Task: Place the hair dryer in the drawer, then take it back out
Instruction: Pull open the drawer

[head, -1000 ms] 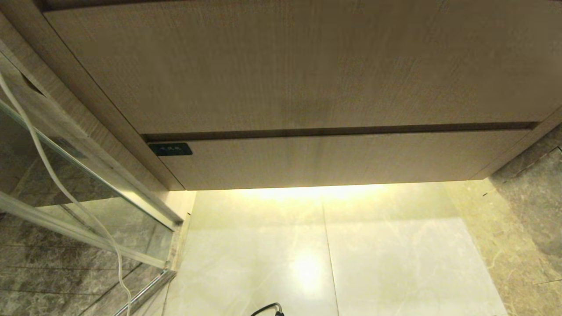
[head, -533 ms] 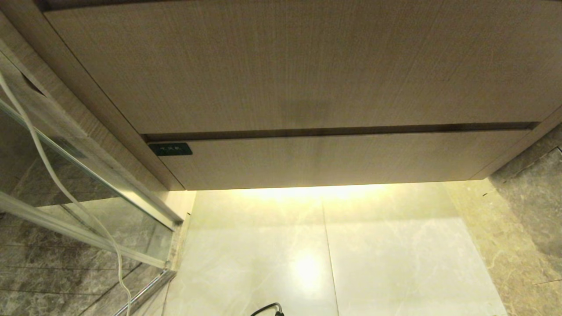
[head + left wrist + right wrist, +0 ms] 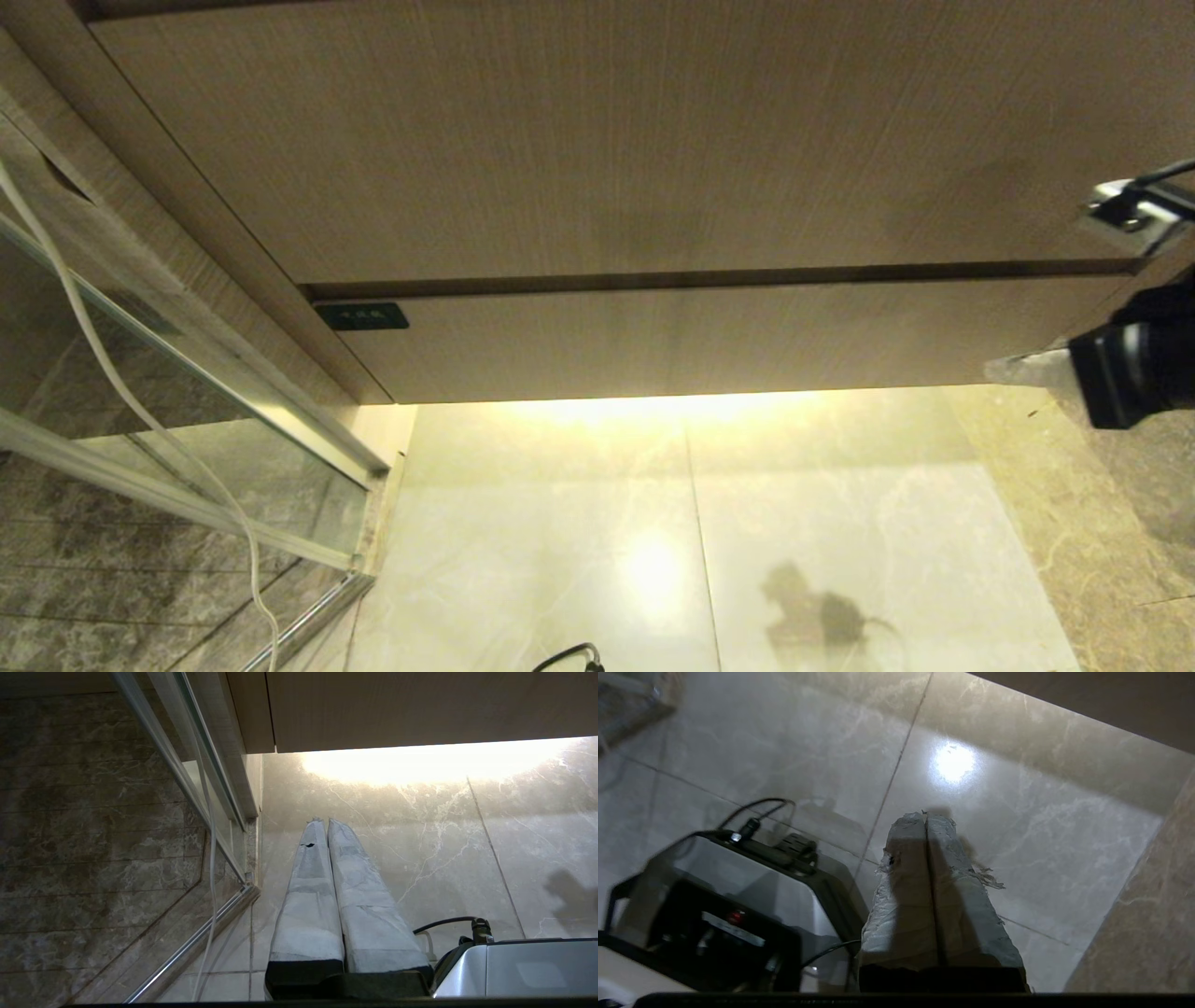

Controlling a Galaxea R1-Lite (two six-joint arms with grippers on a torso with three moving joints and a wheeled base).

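Dark label (image 3: 362,316) on drawer (image 3: 709,341), unreadable

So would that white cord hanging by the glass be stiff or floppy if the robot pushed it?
Probably floppy: the white cord hangs in a loose curve down past the glass panel, not in a straight line. It looks thin, so it is likely light, and a push would probably just make it swing aside.

A white cord (image 3: 112,373) hangs beside glossy floor tiles (image 3: 560,560).
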